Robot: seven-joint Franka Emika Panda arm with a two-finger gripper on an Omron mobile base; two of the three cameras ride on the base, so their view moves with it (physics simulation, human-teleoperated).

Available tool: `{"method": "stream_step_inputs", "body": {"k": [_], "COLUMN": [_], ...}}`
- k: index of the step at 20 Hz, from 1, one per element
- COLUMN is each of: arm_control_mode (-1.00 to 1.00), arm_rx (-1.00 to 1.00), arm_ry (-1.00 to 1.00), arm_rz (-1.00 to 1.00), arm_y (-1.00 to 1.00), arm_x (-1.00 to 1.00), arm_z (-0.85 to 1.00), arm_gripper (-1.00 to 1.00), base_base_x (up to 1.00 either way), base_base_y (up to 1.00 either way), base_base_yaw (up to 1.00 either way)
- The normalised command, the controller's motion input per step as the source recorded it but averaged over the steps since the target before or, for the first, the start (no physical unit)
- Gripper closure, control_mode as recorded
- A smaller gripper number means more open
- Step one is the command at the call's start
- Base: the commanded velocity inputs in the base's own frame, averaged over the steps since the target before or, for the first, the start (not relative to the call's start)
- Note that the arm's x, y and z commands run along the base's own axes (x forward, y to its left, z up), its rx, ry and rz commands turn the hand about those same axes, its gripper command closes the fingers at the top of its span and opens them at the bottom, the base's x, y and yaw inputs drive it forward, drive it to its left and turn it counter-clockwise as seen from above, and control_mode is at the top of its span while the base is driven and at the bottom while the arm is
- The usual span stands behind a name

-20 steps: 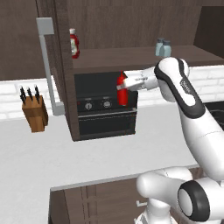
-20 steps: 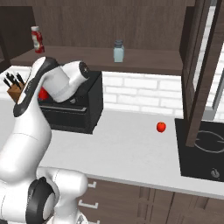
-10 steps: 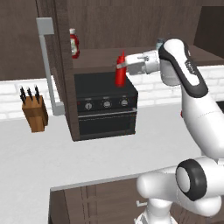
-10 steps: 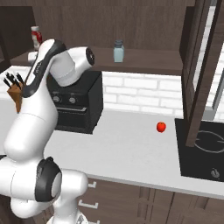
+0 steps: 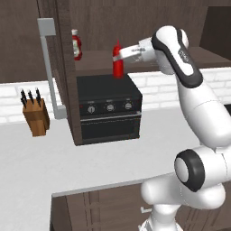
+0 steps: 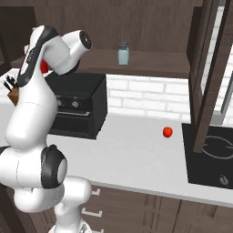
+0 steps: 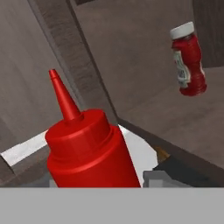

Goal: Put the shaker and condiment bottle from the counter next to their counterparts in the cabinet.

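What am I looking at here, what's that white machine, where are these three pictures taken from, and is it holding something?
It is a computer-rendered kitchen with a white robot arm on a base that can drive. Two pictures come from cameras riding on the base, behind the arm to its left and right. The third comes from a camera on the hand, looking along its end effector.

The end effector holds an all-red condiment bottle raised at the level of the cabinet shelf. On that shelf stand a white-capped red bottle and a pale blue shaker.

On the white counter lie a black oven, a knife block and a small red fruit.
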Motion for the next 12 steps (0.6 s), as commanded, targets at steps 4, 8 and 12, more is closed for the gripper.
{"method": "stream_step_inputs", "body": {"k": [4, 8, 12], "arm_control_mode": [-1.00, -1.00, -1.00], "arm_rx": [-0.08, 0.00, 0.10], "arm_ry": [-0.15, -0.13, -0.08], "arm_rz": [0.00, 0.00, 0.00], "arm_y": [0.23, 0.08, 0.00], "arm_x": [0.30, 0.12, 0.01], "arm_z": [0.31, 0.13, -0.04], "arm_gripper": [1.00, 1.00, 1.00], "base_base_x": [0.00, 0.00, 0.00], "base_base_y": [0.00, 0.00, 0.00], "base_base_yaw": [0.00, 0.00, 0.00]}}
